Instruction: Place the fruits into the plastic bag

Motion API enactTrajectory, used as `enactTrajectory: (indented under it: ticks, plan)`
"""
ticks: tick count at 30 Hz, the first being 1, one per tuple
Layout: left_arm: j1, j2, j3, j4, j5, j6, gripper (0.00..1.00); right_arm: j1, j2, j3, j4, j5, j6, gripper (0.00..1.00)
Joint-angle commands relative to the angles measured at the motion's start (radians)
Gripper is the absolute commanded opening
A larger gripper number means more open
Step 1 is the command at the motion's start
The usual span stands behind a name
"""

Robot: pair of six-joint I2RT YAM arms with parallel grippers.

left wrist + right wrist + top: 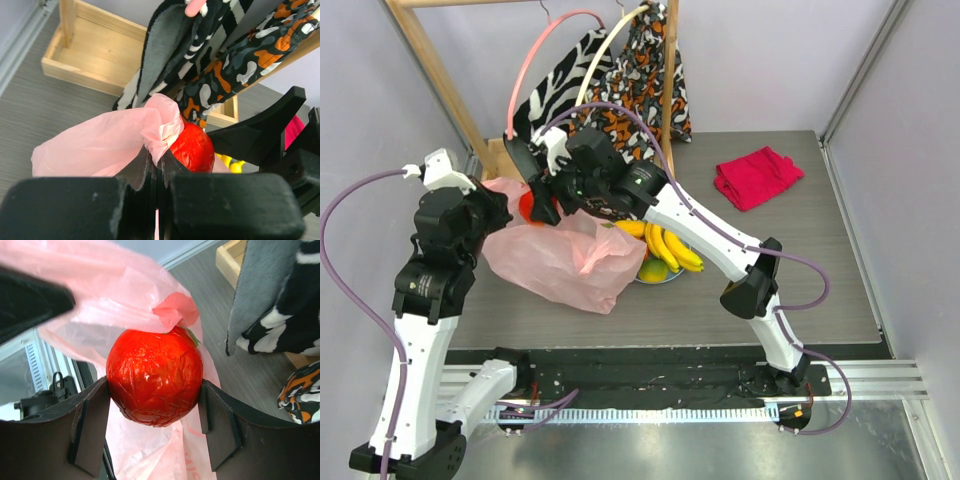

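Apple (526,207) and plastic bag (560,262) meet at the far left of the counter (800,280) in the top view. The right fingers (542,203) are clamped on the red fruit, right beside the left fingers (508,212), which are pinched together on the bag's raised edge. From there the thin, pale-pink, crinkled film sags and spreads toward the near right, its end reaching a blue plate (667,279). On that plate the bananas (670,247) lie with their curved length running from far left to near right, a green-yellow fruit (657,268) tucked against them. A folded red cloth (757,177) sits well apart at the right. In the left wrist view the black fingers are shut flat on a bunched fold of the bag, and the apple shows just past that fold, touching the film, with a patterned garment (235,75) hanging behind. In the right wrist view the apple fills the gap between the two dark pads (90,427), one on each flank. It is round, and its skin is glossy and faintly wrinkled. Its green stem end points up and to the right, and the bag's rim is draped against its top.
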Motion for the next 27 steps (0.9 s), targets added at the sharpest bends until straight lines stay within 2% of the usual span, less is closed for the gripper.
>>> enactTrajectory:
  ticks: [1, 13, 19, 24, 27]
  plan:
    - [0.006, -0.022, -0.007, 0.07, 0.036, -0.056, 0.0, 0.002, -0.021, 0.058, 0.075, 0.061, 0.031, 0.1]
    - [0.008, -0.041, -0.052, 0.088, 0.094, -0.128, 0.0, 0.005, 0.011, -0.088, 0.026, 0.058, -0.001, 0.1]
    - [0.008, -0.047, -0.035, 0.083, 0.019, -0.095, 0.0, 0.005, -0.03, -0.218, -0.02, 0.125, -0.052, 0.1]
    - [0.006, -0.059, -0.029, 0.074, -0.057, -0.072, 0.0, 0.002, -0.084, -0.327, -0.049, 0.263, -0.09, 0.1]
    - [0.006, -0.059, -0.024, 0.071, -0.065, -0.061, 0.0, 0.003, -0.11, -0.361, -0.055, 0.266, -0.089, 0.1]
